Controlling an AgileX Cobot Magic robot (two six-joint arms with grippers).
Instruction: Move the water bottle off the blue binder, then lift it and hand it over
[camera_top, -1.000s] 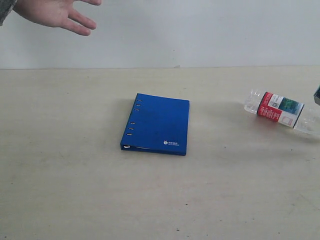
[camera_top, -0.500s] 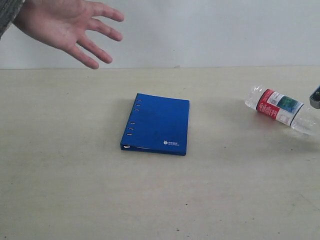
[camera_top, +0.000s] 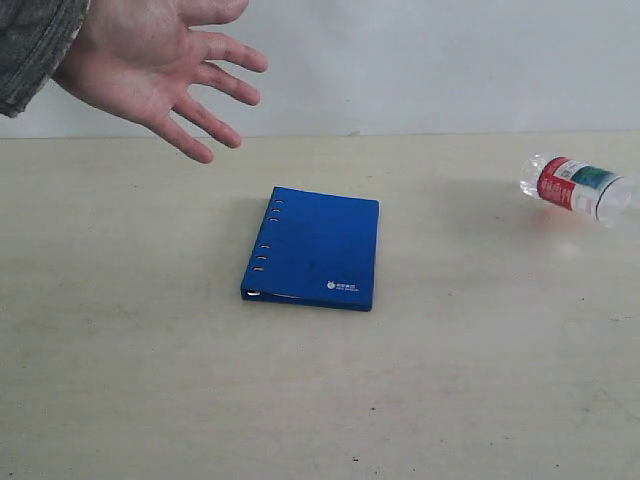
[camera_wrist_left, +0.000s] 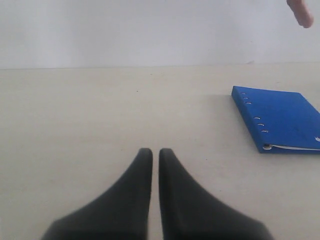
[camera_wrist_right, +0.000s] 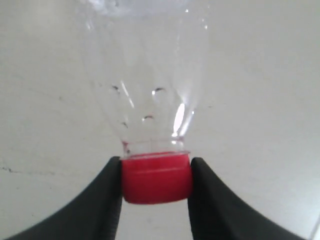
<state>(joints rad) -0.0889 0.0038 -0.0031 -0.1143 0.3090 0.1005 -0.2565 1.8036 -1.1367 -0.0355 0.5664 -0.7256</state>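
Water bottle (camera_top: 577, 187), cap (camera_wrist_right: 156, 182) pinched by right end effector (camera_wrist_right: 156, 164), hangs well apart from blue binder (camera_top: 312, 248); left end effector (camera_wrist_left: 151, 156) narrow, empty.

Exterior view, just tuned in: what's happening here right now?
The right gripper is shut on the red cap of the small clear plastic water bottle, holding it above the table at the far right. The flat bright-blue ring binder lies bare mid-table. A person's open hand hovers upper left. The left gripper is shut, idle.
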